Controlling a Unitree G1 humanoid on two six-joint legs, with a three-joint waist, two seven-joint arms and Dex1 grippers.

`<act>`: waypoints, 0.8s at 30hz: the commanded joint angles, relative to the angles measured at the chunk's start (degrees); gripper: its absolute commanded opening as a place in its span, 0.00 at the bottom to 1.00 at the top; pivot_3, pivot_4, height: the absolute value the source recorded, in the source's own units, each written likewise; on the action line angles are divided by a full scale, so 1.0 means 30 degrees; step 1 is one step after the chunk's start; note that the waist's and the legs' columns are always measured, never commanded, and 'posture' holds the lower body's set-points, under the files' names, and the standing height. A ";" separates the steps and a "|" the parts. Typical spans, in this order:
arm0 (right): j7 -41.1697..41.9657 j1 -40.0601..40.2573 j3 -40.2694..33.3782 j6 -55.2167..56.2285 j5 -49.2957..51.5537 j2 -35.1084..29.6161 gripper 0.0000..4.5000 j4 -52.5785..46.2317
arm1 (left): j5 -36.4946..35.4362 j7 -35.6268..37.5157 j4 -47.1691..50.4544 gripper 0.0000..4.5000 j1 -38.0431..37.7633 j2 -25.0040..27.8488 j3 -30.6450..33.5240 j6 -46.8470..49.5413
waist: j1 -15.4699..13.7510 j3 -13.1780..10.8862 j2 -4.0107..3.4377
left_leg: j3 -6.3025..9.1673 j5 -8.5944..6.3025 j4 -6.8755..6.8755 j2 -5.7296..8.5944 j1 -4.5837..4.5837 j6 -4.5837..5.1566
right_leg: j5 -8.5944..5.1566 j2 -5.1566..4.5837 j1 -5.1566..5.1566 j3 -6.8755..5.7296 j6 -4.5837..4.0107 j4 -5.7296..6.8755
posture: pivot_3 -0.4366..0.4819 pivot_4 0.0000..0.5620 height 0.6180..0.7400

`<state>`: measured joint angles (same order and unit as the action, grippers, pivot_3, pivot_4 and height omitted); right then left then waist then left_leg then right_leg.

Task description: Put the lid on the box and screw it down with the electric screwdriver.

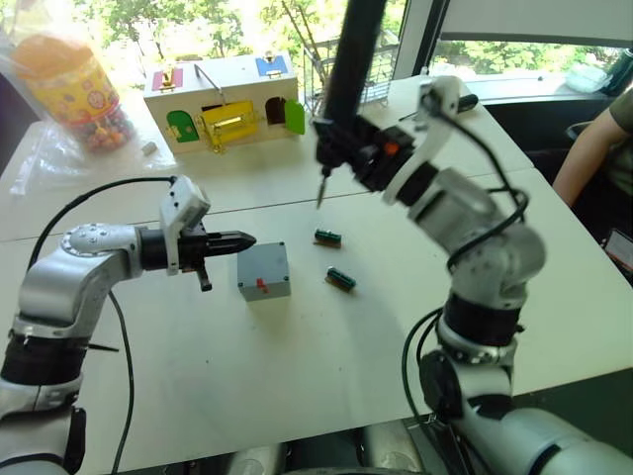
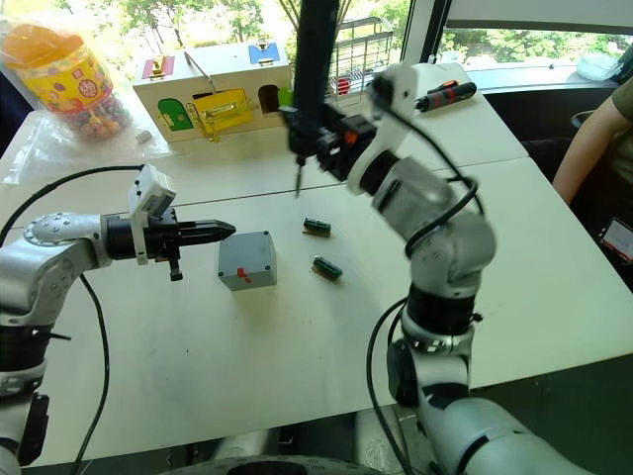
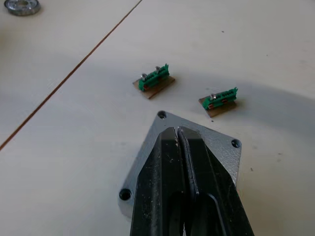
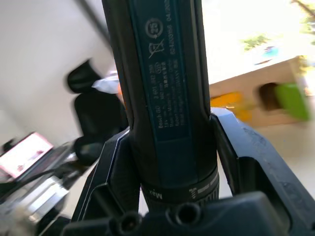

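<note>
Lid (image 1: 263,267) sat already on the grey box (image 2: 247,276) on the white table (image 1: 326,396), red mark facing the robot, 2 small green terminal blocks (image 1: 327,237) lying just beside it. Left gripper (image 1: 242,240) hovered pressed shut and empty just over the lid's edge. Right gripper (image 1: 348,150) clamped around the electric screwdriver (image 1: 346,69), held nearly upright above the table, bit (image 1: 321,186) pointing down, well apart from the box.
</note>
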<state>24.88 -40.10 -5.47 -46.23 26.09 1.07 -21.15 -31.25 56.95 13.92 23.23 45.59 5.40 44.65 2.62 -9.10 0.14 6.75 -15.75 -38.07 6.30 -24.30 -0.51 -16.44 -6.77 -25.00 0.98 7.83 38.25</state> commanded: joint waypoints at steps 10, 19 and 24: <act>0.1011 0.2073 0.3911 0.9010 -0.1870 0.1348 0.41 0.3327 | 0.0984 -0.1864 0.1808 0.28 -0.1516 0.0100 -0.0343 -0.0938 | 0.0058 -0.0001 -0.0002 | -0.0024 0.0000 0.0021 -0.0003 0.0097 -0.0002 | -0.0001 0.0007 0.0067 0.0004 -0.0002 -0.0011 | 0.48 0.27 1.00; 0.0848 0.2559 0.5157 1.1094 -0.2791 0.1305 0.41 0.4720 | 0.1776 -0.1734 0.1396 0.28 -0.1578 -0.0050 -0.1465 -0.1731 | 0.0029 -0.0001 -0.0002 | -0.0022 -0.0001 0.0025 -0.0005 0.0099 -0.0002 | -0.0001 0.0010 0.0071 0.0002 -0.0002 -0.0013 | 0.48 0.27 1.00; 0.0814 0.2665 0.5281 1.1553 -0.3145 0.0970 0.41 0.4921 | 0.2114 -0.1532 0.1255 0.28 -0.1758 -0.0063 -0.1918 -0.2109 | 0.0023 -0.0001 -0.0002 | -0.0022 -0.0001 0.0024 -0.0006 0.0101 -0.0002 | -0.0001 0.0012 0.0071 0.0002 -0.0002 -0.0013 | 0.48 0.27 1.00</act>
<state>27.29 -31.45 10.32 -13.88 16.50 3.39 -4.22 -25.40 52.12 16.94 18.26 45.08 -0.45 39.14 2.69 -9.11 0.14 6.69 -15.76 -38.01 6.28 -24.00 -0.52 -16.45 -6.74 -24.78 0.99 7.82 38.21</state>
